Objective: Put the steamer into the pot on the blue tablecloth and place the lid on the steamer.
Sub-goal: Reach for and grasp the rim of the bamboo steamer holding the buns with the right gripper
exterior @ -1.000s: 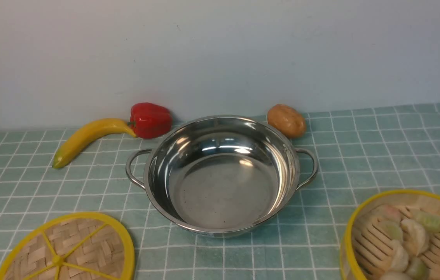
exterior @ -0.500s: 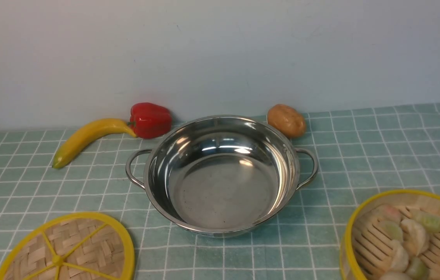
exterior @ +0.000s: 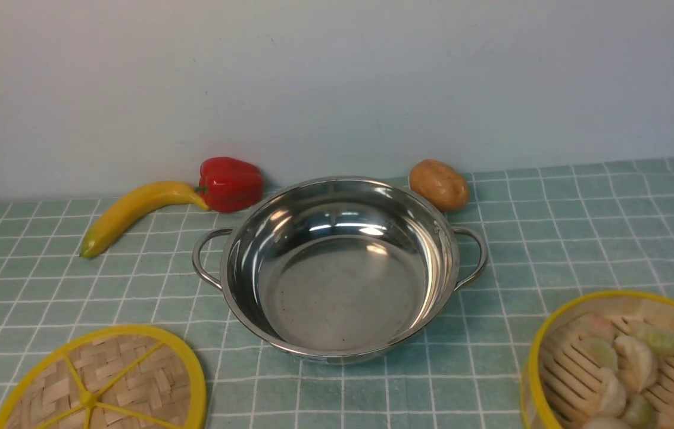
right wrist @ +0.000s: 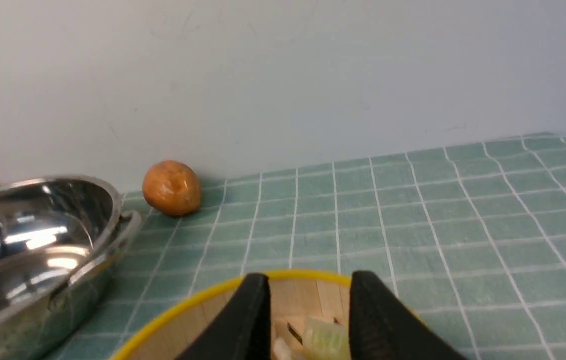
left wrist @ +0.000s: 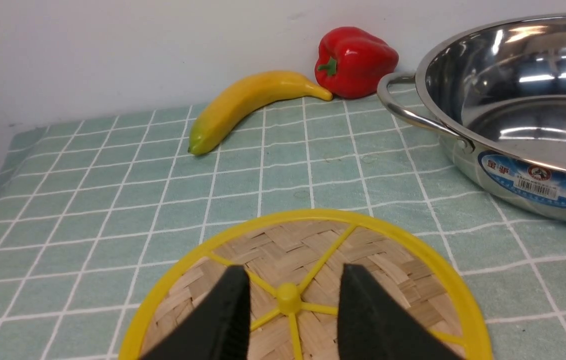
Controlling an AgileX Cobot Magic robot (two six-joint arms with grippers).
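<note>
The shiny steel pot (exterior: 337, 268) stands empty mid-cloth on the blue tablecloth (exterior: 581, 226); it also shows in the left wrist view (left wrist: 513, 100) and right wrist view (right wrist: 28, 250). The steamer (exterior: 623, 363) with dumplings sits at the front right. The flat woven lid (exterior: 105, 381) lies at the front left. Neither gripper shows in the front view. My left gripper (left wrist: 290, 280) is open above the lid (left wrist: 308, 260), its fingers either side of the centre hub. My right gripper (right wrist: 308, 287) is open over the steamer's (right wrist: 188, 310) far rim, holding nothing.
A yellow banana (exterior: 134, 214) and a red pepper (exterior: 230, 183) lie behind the pot on the left, by the wall. A brown potato (exterior: 438, 185) lies behind the pot on the right. The pale wall closes the back.
</note>
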